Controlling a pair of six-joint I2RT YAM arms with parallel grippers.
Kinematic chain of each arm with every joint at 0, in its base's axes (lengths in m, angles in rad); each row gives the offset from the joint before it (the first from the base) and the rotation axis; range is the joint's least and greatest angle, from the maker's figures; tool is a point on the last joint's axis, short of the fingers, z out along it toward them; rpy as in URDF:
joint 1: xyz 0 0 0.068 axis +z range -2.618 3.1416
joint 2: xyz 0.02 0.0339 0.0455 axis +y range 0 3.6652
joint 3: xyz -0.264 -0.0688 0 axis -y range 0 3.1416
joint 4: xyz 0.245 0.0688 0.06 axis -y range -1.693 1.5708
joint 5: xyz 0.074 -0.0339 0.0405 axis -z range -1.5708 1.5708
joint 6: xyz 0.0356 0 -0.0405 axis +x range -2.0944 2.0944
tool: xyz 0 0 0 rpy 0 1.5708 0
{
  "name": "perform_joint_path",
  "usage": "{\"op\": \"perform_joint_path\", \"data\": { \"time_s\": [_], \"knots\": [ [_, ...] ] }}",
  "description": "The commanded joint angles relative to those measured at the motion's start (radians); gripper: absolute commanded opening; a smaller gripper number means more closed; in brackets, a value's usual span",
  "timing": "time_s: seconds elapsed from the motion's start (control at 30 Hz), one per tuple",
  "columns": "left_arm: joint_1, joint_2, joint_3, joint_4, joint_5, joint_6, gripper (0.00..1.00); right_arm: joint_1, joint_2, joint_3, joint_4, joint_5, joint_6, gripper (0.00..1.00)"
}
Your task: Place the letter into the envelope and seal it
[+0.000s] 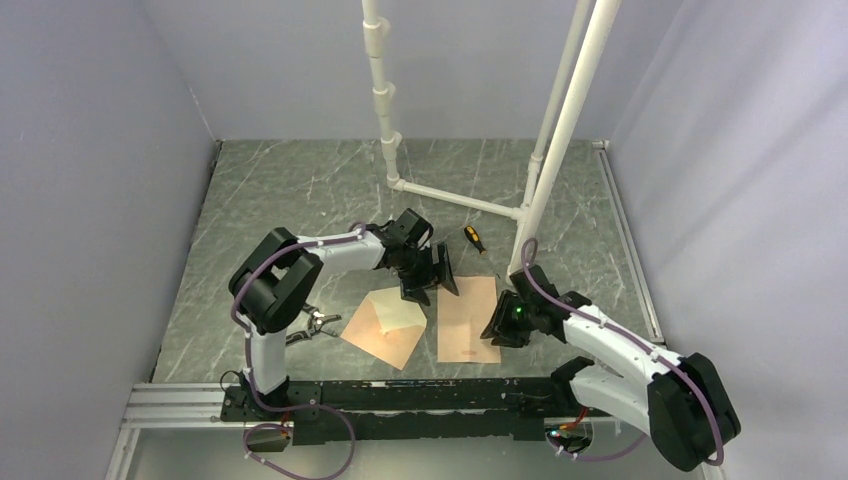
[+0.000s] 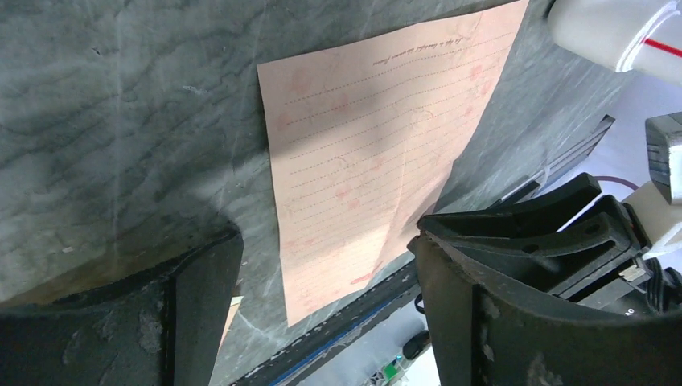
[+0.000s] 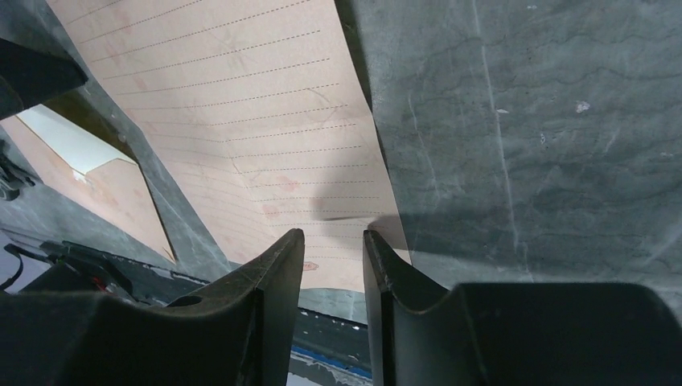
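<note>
The letter [image 1: 468, 318] lies flat on the marble table, a lined pinkish-tan sheet. It also shows in the left wrist view [image 2: 378, 145] and the right wrist view [image 3: 241, 112]. The envelope [image 1: 385, 325] lies to its left with its triangular flap open and the pale inner face up. It shows at the left of the right wrist view [image 3: 112, 181]. My left gripper [image 1: 428, 280] [image 2: 322, 237] hovers above the letter's far left corner, jaws wide open and empty. My right gripper [image 1: 497, 325] [image 3: 333, 235] sits low at the letter's right edge, jaws a narrow gap apart, with nothing between them.
A yellow-handled screwdriver [image 1: 473, 238] lies just beyond the letter. A white pipe frame [image 1: 455, 200] stands behind, with one post [image 1: 545, 180] rising close to the right arm. A small metal tool [image 1: 318, 326] lies left of the envelope. The black rail [image 1: 400, 385] runs along the near edge.
</note>
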Motion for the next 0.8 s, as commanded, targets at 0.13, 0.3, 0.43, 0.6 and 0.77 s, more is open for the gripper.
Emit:
{"op": "perform_joint_path", "data": {
  "time_s": [0.13,0.3,0.43,0.6,0.77],
  "knots": [
    [-0.011,0.043,0.005,0.030,0.038,-0.048,0.85,0.000,0.047,-0.018,0.006,0.061,0.016,0.37],
    [-0.010,0.039,-0.044,0.173,0.095,-0.078,0.84,0.001,0.039,-0.026,0.033,0.031,0.012,0.37],
    [-0.010,0.019,-0.103,0.312,0.113,-0.084,0.82,0.000,0.030,-0.030,0.051,0.009,0.009,0.38],
    [-0.005,-0.019,-0.164,0.458,0.132,-0.122,0.79,-0.001,0.027,-0.030,0.057,0.001,0.011,0.39],
    [0.009,-0.057,-0.237,0.666,0.185,-0.182,0.81,-0.001,0.030,-0.036,0.066,-0.006,0.009,0.40]
  ]
}}
